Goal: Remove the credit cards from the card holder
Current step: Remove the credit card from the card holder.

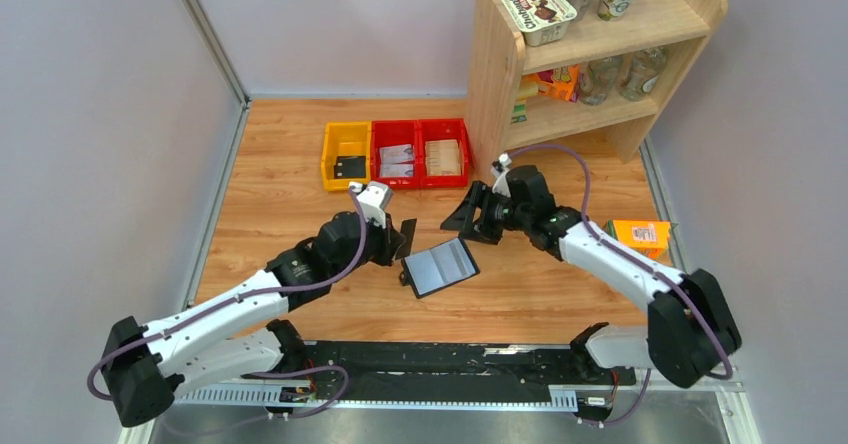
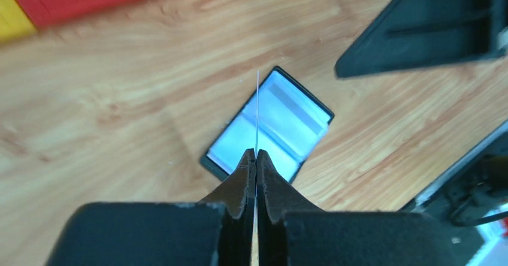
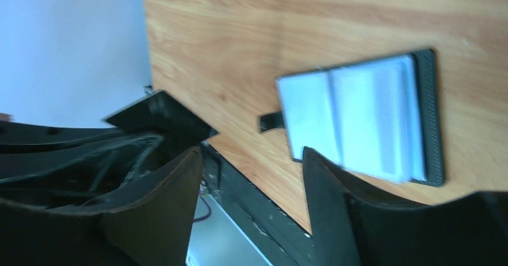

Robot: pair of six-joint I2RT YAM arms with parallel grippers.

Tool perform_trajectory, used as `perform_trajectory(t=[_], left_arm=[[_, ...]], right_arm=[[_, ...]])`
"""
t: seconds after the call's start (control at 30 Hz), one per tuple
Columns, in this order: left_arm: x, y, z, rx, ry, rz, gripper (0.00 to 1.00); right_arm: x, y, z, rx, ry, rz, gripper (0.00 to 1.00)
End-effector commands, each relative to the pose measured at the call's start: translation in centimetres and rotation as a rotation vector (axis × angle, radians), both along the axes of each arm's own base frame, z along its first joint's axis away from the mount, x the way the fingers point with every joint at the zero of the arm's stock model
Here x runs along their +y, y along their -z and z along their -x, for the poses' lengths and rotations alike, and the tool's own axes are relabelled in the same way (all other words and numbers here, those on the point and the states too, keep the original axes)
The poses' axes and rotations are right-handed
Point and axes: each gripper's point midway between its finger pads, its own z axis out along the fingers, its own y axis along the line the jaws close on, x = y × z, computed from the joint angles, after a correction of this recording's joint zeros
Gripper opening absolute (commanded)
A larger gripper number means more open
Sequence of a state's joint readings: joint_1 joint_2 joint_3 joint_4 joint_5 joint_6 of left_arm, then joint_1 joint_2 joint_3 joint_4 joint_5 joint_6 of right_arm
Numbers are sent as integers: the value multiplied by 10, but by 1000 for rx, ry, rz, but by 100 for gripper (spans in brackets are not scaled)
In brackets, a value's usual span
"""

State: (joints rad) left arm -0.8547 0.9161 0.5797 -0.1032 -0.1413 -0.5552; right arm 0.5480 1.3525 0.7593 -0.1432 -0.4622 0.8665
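The card holder [image 1: 441,267] lies open on the wooden table, grey-blue lining up, its strap tab [image 3: 271,121] pointing away from it. In the left wrist view the card holder [image 2: 269,125] sits just beyond my fingertips. My left gripper [image 1: 402,242] is just left of it, shut on a thin black credit card [image 1: 408,234]. That card shows edge-on as a fine line [image 2: 257,110] rising from the left gripper [image 2: 256,155]. My right gripper [image 1: 472,222] hovers above the holder's far right corner. The right gripper [image 3: 251,152] is open and holds nothing, with the holder [image 3: 359,119] beyond it.
At the back stand a yellow bin [image 1: 332,154] holding a dark card and two red bins [image 1: 420,127] with whitish cards. A wooden shelf [image 1: 497,84] with cups and cartons rises at the back right. An orange carton [image 1: 640,234] lies right of the right arm.
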Motion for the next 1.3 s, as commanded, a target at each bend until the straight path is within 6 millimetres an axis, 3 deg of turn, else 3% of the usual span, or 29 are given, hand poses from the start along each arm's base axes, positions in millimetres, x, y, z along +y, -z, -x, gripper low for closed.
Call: perform_trajectory(t=[0.0, 0.17, 0.3, 0.53, 0.83, 1.07, 1.2, 1.27], left_arm=[[26, -27, -8, -229, 42, -341, 0], [12, -69, -2, -488, 119, -572, 0], [-8, -88, 4, -685, 166, -734, 0], [-31, -118, 7, -883, 170, -805, 0], [-49, -118, 10, -941, 219, -830, 0], [-54, -113, 16, -944, 235, -826, 0], [-50, -111, 16, -927, 219, -810, 0], [-45, -111, 16, -912, 203, -793, 0]], right_arm=[[-3, -74, -7, -128, 44, -63, 69], [-6, -127, -3, -174, 94, -161, 77], [-4, -146, 3, -169, 106, -219, 78], [8, -148, 13, -129, 85, -251, 78], [28, -148, 19, -98, 60, -328, 69], [38, -145, 14, -64, 71, -350, 40], [42, -144, 11, -57, 67, -362, 6], [41, -143, 11, -60, 70, -358, 0]])
